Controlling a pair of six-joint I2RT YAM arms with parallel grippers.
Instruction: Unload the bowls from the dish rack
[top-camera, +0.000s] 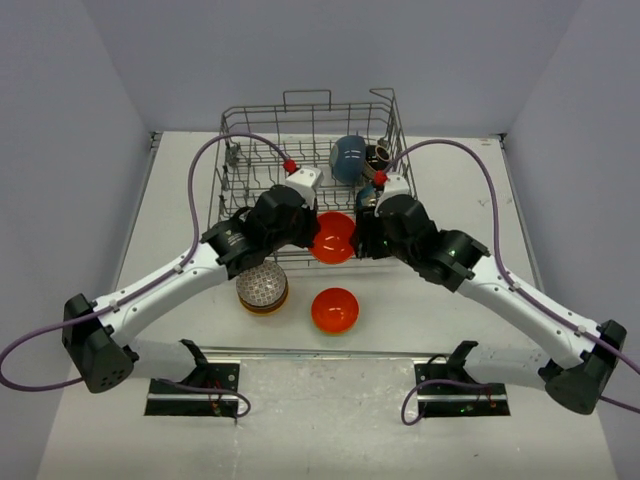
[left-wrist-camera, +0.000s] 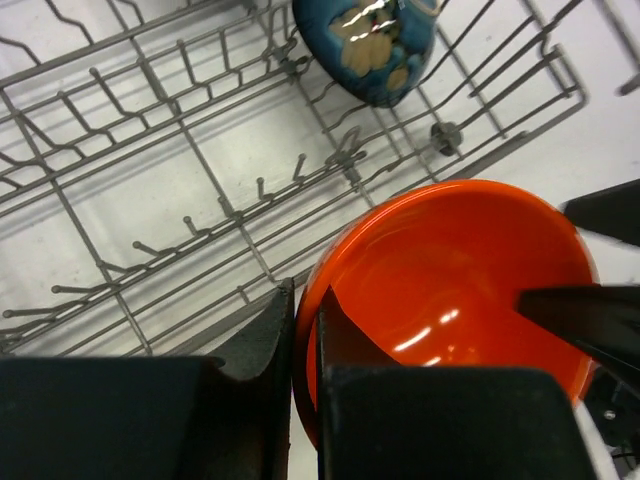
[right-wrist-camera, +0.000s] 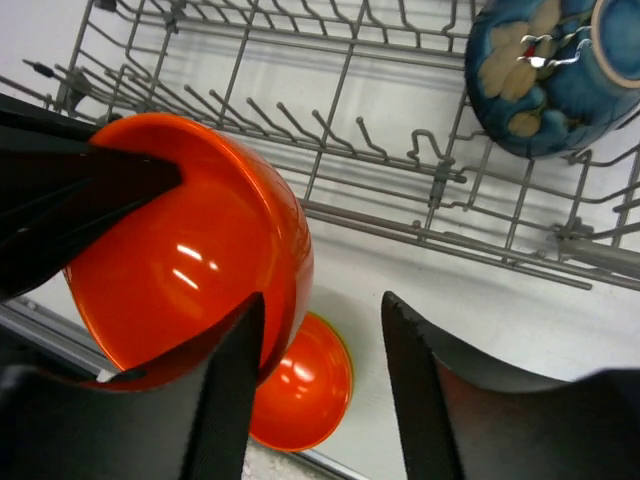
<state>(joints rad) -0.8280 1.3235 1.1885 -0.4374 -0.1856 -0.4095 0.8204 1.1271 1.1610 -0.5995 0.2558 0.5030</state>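
An orange bowl (top-camera: 333, 238) is held at the centre of the top view, just off the near edge of the dish rack (top-camera: 305, 107), which is set at the upper middle of the surface (top-camera: 400, 330). The left hand (left-wrist-camera: 305, 310) is clamped on this bowl's rim, one finger inside and one outside, as seen at the bottom of the left wrist view. The right hand (right-wrist-camera: 322, 310) is seen with its fingers apart. Its left finger is placed inside the bowl's opening, and no grip by it can be made out.

A blue patterned bowl (top-camera: 348, 158) is lodged among the tines at the upper right of the rack, with a dark bowl (top-camera: 378, 157) just beside it. Below the held bowl, a second orange bowl (top-camera: 335, 310) is set on the surface. A patterned bowl (top-camera: 262, 288) is placed to its left.
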